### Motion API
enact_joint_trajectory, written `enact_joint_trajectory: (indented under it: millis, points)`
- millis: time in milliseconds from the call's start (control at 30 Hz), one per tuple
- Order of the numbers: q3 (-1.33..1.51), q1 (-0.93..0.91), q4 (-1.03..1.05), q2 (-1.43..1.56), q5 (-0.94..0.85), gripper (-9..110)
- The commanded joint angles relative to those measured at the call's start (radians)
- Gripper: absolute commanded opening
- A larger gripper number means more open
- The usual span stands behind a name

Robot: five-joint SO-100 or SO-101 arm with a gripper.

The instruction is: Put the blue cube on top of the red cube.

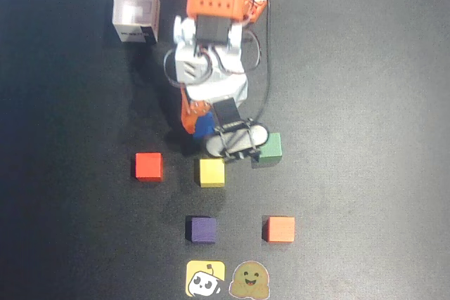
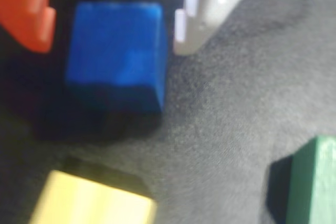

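At the upper left of the overhead view a small translucent white box (image 1: 136, 12) stands on the dark desk (image 1: 365, 103); its contents cannot be told. The small matte bright blue cube (image 2: 116, 56) sits at the upper centre of the wrist view, between the orange and white fingers (image 2: 113, 22), which stand parted beside it without clearly touching. The matte bright red cube (image 1: 148, 166) lies centre-left.

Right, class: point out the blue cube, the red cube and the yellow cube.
Blue cube (image 2: 118, 51): wrist view, middle of its top face.
Red cube (image 1: 148, 166): overhead view, centre of its top face.
Yellow cube (image 1: 211, 172): overhead view, centre of its top face.
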State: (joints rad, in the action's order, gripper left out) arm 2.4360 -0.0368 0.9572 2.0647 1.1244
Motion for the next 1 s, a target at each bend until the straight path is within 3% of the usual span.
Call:
enact_joint_trajectory:
  millis: [0, 967]
  points:
    - [-0.035, 0.011, -0.014, -0.006, -0.04, 19]
    - [0.072, -0.003, -0.078, 0.067, 0.054, 21]
